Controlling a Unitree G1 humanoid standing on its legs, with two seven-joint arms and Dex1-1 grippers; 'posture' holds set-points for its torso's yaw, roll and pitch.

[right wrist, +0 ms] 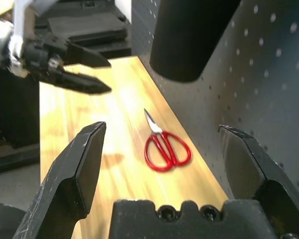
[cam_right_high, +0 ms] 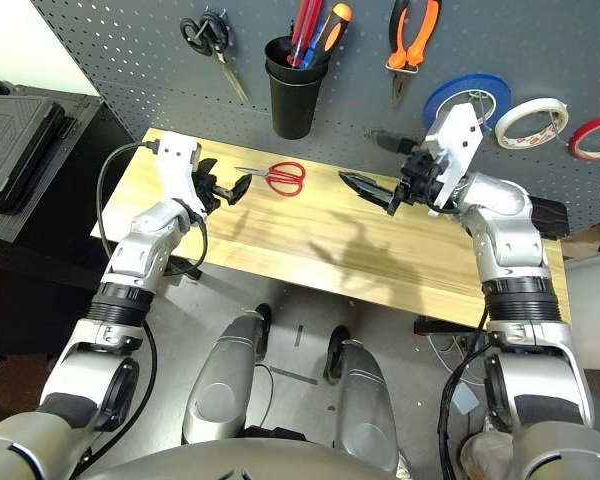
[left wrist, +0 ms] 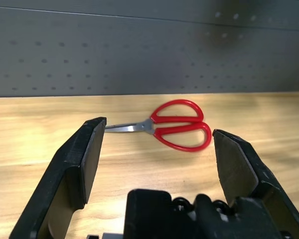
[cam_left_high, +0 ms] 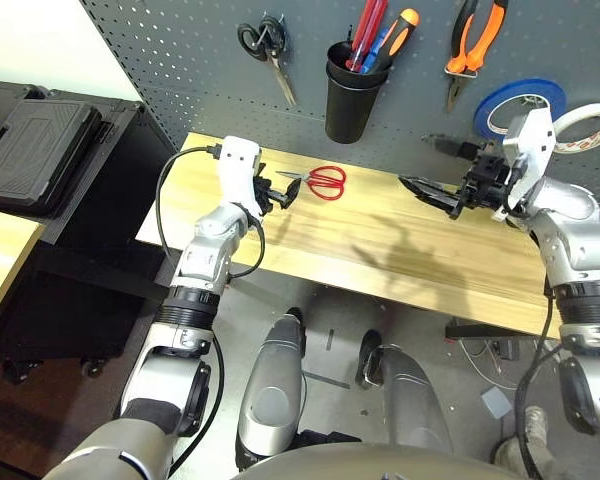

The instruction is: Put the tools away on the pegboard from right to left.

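Note:
The red-handled scissors [cam_left_high: 323, 181] lie flat on the wooden table [cam_left_high: 380, 260] near its back edge, blades pointing left. My left gripper [cam_left_high: 288, 193] is open just left of the blade tips, well above them and empty. My right gripper [cam_left_high: 415, 160] hovers open and empty above the table's right part, in front of the pegboard [cam_left_high: 180, 60]. On the pegboard hang the orange-and-black pliers [cam_left_high: 472, 40] and a red tape ring [cam_right_high: 598, 135] at the far right. A red-handled screwdriver [cam_left_high: 365, 35] stands in the black cup [cam_left_high: 352, 95].
Black-handled scissors [cam_left_high: 265, 45] hang at the pegboard's left. A blue tape roll [cam_left_high: 520, 105] and a white one [cam_left_high: 592, 125] hang behind my right gripper. Black cases [cam_left_high: 30, 140] sit on a dark stand left of the table.

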